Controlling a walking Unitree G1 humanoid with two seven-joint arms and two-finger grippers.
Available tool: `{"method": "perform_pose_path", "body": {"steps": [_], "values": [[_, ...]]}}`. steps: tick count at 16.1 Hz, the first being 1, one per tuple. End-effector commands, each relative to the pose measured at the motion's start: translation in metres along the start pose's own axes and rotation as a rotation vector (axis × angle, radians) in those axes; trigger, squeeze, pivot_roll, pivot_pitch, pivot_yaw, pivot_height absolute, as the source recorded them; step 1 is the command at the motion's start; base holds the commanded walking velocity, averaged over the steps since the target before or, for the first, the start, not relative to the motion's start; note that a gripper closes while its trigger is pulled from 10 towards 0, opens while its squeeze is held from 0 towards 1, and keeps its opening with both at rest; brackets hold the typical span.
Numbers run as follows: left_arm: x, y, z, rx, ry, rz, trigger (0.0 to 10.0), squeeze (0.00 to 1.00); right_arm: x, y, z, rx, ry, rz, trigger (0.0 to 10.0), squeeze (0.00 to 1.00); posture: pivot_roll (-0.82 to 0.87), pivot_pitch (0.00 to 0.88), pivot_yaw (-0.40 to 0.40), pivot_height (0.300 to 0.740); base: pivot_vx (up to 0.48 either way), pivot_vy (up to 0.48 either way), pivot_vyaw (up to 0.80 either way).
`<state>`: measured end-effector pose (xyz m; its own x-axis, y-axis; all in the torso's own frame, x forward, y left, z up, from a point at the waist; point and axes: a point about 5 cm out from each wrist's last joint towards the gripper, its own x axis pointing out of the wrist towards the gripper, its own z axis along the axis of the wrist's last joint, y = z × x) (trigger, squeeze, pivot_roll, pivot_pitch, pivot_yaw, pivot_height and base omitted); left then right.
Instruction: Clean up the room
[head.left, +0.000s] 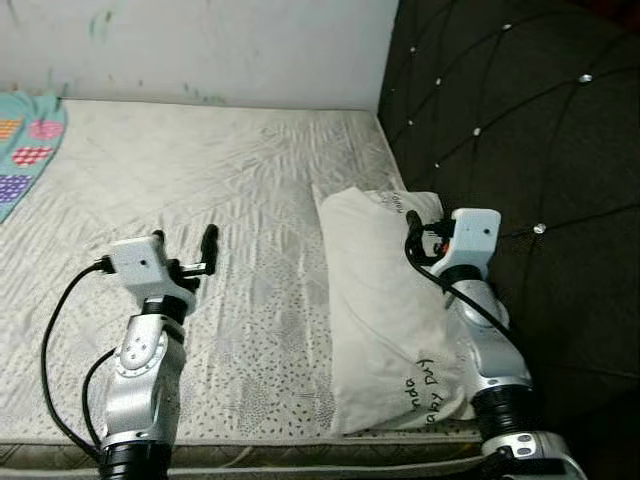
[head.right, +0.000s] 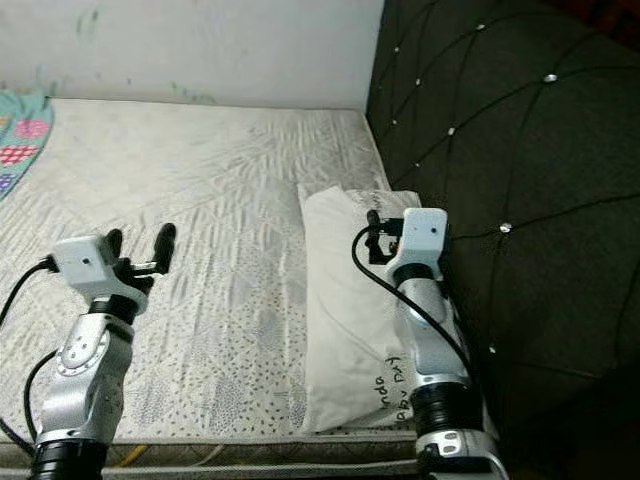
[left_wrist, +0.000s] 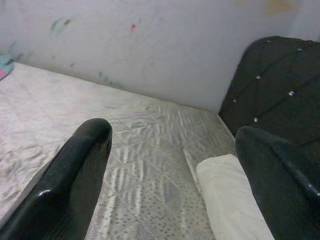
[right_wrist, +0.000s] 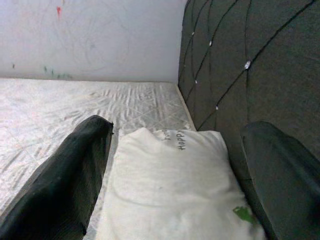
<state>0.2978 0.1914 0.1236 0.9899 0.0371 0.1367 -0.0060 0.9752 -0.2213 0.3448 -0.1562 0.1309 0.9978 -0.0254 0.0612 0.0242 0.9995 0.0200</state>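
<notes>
Nearest the robot, at roughly 7 o'clock in the head view, the left tool (head.left: 198, 252) hovers over the bare mattress (head.left: 200, 180) with its two black fingers (left_wrist: 75, 170) spread apart and nothing between them. At roughly 4 o'clock, the right tool (head.right: 378, 232) sits above the pillow (head.left: 385, 310), fingers likewise spread wide and empty; its wrist camera looks straight along the pillow toward the white wall.

The pillow is the item to handle. It lies on the mattress at 3 o'clock, its long side running along the dark tufted headboard and touching it, with printed lettering near both ends.

Handling judgement: the pillow appears soft, light and loosely filled. It will sag and fold when lifted from one point, and the cotton cover should give good friction with no breakage risk. Recommended hold: pinch a corner or the near short edge, taking a fold of cover plus filling between the fingers, rather than pressing on the flat centre.

Farther out, at 11 o'clock, a patterned blanket (head.left: 25, 145) overlaps the mattress edge. Beyond it stands the white wall (head.left: 200, 50), marked with small paint smudges
</notes>
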Motion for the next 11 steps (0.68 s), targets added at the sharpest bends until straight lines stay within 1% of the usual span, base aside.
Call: {"method": "perform_pose_path", "body": {"steps": [1,3,4,5,6,7,9,10,11], "values": [[0.001,-0.001,0.0,-0.012,0.006,0.002,10.0,0.0,0.0,-0.003,0.004,0.01,-0.008,-0.019,10.0,0.0,0.0,0.0,-0.004,0.74,0.0,0.0,0.0],[0.004,-0.006,0.001,-0.011,0.013,-0.021,10.0,0.0,0.002,-0.006,0.008,0.0,-0.022,-0.024,10.0,0.0,-0.01,0.0,0.012,0.74,0.0,0.0,0.0],[0.007,-0.01,0.002,-0.007,0.015,-0.047,10.0,0.0,0.004,-0.01,0.011,0.0,-0.036,-0.044,10.0,0.0,0.0,0.0,0.016,0.74,0.0,0.0,0.0],[0.007,-0.008,-0.002,0.01,0.03,-0.051,10.0,0.0,0.005,-0.015,0.009,0.021,-0.03,-0.094,10.0,0.0,0.0,0.0,0.026,0.74,0.0,0.0,0.0],[0.007,-0.008,-0.001,0.007,0.028,-0.049,10.0,0.0,0.004,-0.015,0.009,0.035,-0.029,-0.103,10.0,0.0,0.0,0.0,0.027,0.74,0.0,0.0,0.0],[0.008,-0.009,0.002,0.007,0.021,-0.05,10.0,0.0,0.005,-0.012,0.014,0.045,-0.046,-0.097,10.0,0.0,0.01,0.0,0.024,0.74,0.0,0.0,0.0],[0.012,-0.008,0.005,0.014,0.014,-0.047,10.0,0.0,0.008,-0.001,0.018,0.025,-0.065,-0.05,10.0,0.0,0.02,0.0,0.021,0.74,0.0,0.0,0.0],[0.01,-0.004,0.006,0.013,0.013,-0.031,10.0,0.0,0.008,-0.002,0.016,0.024,-0.055,-0.058,10.0,0.0,0.03,0.0,0.017,0.74,0.0,0.0,0.0],[0.004,-0.002,0.004,0.01,0.019,-0.023,10.0,0.0,0.006,-0.003,0.014,0.025,-0.054,-0.062,10.0,0.0,0.03,0.0,0.012,0.74,0.0,0.0,0.0]]}}
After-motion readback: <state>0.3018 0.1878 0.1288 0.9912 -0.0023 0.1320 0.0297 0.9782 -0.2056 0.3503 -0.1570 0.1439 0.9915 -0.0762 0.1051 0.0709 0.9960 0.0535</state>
